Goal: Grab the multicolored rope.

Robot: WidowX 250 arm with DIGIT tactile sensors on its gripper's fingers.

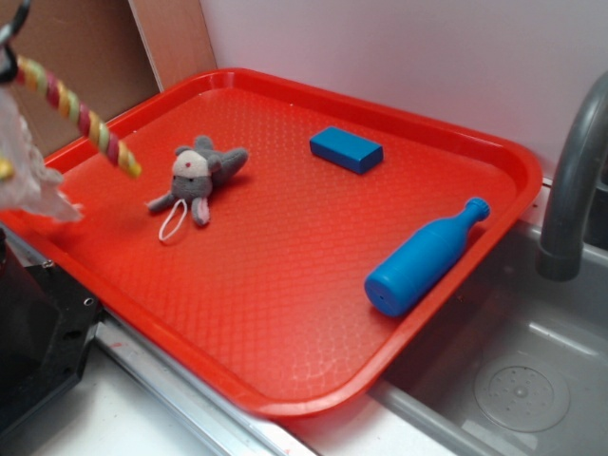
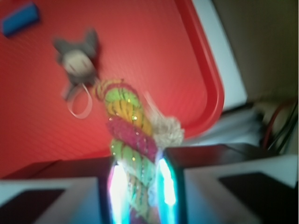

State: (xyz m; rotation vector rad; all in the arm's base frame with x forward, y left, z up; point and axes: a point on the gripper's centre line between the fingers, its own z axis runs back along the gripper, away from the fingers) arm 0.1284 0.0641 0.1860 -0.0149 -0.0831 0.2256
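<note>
Clamping the multicolored rope (image 2: 128, 154) between both fingers (image 2: 164, 186), the gripper (image 2: 139, 196) holds it lifted above the red tray (image 1: 285, 266). Its free end hangs near the grey plush mouse (image 1: 199, 171). A blue block (image 1: 346, 149) lies beyond the mouse.

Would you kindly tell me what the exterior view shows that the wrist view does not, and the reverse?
Only the exterior view shows the blue bottle lying on the tray, the sink and the grey faucet. Only the wrist view shows the gripper up close, its fingers shut on the rope. Both show the rope lifted off the tray, the plush mouse with its white loop, the blue block and the red tray.
</note>
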